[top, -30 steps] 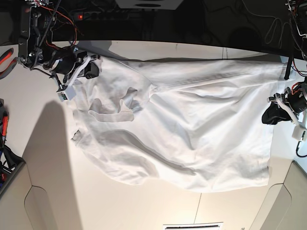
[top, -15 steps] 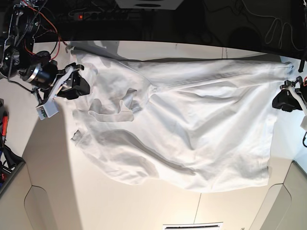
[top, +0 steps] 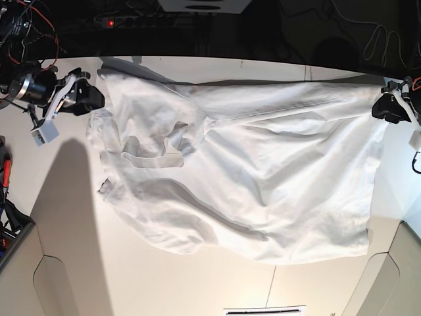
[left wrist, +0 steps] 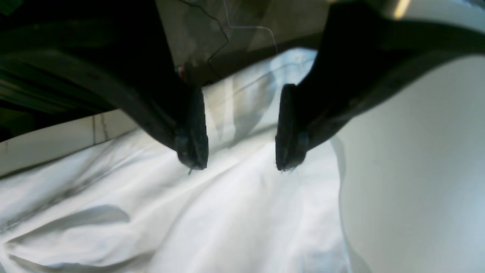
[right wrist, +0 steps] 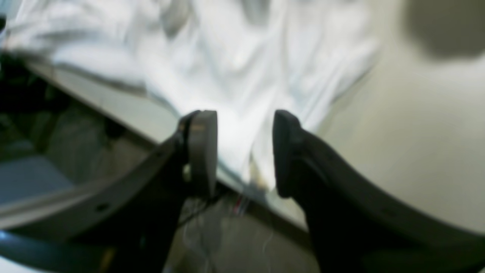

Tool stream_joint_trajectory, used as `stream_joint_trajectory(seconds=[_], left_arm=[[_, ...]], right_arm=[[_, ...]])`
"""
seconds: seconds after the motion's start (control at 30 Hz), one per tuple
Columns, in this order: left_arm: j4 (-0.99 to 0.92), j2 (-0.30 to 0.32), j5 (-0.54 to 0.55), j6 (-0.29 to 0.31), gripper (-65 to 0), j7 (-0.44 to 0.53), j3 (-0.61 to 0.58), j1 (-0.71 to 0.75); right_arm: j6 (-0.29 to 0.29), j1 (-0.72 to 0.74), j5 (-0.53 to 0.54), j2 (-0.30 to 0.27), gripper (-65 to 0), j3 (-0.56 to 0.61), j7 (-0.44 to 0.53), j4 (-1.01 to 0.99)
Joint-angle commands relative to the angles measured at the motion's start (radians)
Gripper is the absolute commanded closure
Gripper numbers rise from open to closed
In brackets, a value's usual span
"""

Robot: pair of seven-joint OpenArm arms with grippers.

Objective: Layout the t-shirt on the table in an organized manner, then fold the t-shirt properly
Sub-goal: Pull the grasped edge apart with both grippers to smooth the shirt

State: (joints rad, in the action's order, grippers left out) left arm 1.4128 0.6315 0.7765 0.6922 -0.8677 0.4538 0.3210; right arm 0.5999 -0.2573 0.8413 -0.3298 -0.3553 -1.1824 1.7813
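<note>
My right gripper [right wrist: 244, 151] sits at the bottom of the frame with its jaws apart and nothing pinched between them. Straight up at 12 o'clock is the t-shirt [right wrist: 235, 64], white, rumpled and pretty blurry. Bare table [right wrist: 409, 125] is off at 3 o'clock. The table edge runs diagonally from 9 toward 6, dark stuff below it.

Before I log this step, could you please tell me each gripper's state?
Left gripper: open, holding nothing, over the t-shirt.
Right gripper: open, holding nothing.

The off-white table [top: 66, 217] carries the wrinkled white t-shirt [top: 263, 178], spread wide.
</note>
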Motion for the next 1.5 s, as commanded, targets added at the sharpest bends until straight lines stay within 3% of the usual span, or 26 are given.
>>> stream_joint_trajectory(seconds=[0.0, 0.47, 0.7, 0.77, 0.83, 0.87, 1.23, 1.47], left_arm=[[0.014, 0.023, 0.016, 0.006, -32.7, 0.014, 0.012, -0.005], [0.014, 0.022, 0.019, 0.006, -32.7, 0.014, 0.012, -0.005], [0.014, 0.022, 0.02, 0.006, -32.7, 0.015, 0.012, -0.005], [0.014, 0.022, 0.02, 0.006, -32.7, 0.014, 0.012, -0.005], [0.014, 0.022, 0.019, 0.006, -32.6, 0.014, 0.012, -0.005], [0.014, 0.022, 0.019, 0.006, -32.7, 0.014, 0.012, -0.005], [0.014, 0.023, -0.063, 0.006, -32.6, 0.01, 0.012, 0.001], [0.015, 0.04, -0.063, 0.006, -32.7, -0.057, 0.012, 0.022]], right_arm=[[0.007, -0.005, -0.003, -0.013, -24.0, 0.008, 0.012, 0.011], [-0.01, -0.015, -0.289, -0.013, -24.0, 0.211, 0.201, -0.102], [-0.011, -0.015, -0.283, 0.026, -23.9, 0.22, 0.207, -0.153], [-0.011, -0.014, -0.249, 0.031, -19.4, 0.22, 0.207, -0.153], [-0.011, -0.014, -0.223, 0.031, -3.8, 0.22, 0.207, -0.152], [-0.011, -0.012, -0.22, 0.031, 0.0, 0.22, 0.207, -0.152], [-0.013, 0.103, -0.311, 0.024, 0.0, 0.138, 0.205, -0.151], [-0.027, 0.113, -0.346, -0.032, 0.0, 0.092, 0.203, -0.151]])
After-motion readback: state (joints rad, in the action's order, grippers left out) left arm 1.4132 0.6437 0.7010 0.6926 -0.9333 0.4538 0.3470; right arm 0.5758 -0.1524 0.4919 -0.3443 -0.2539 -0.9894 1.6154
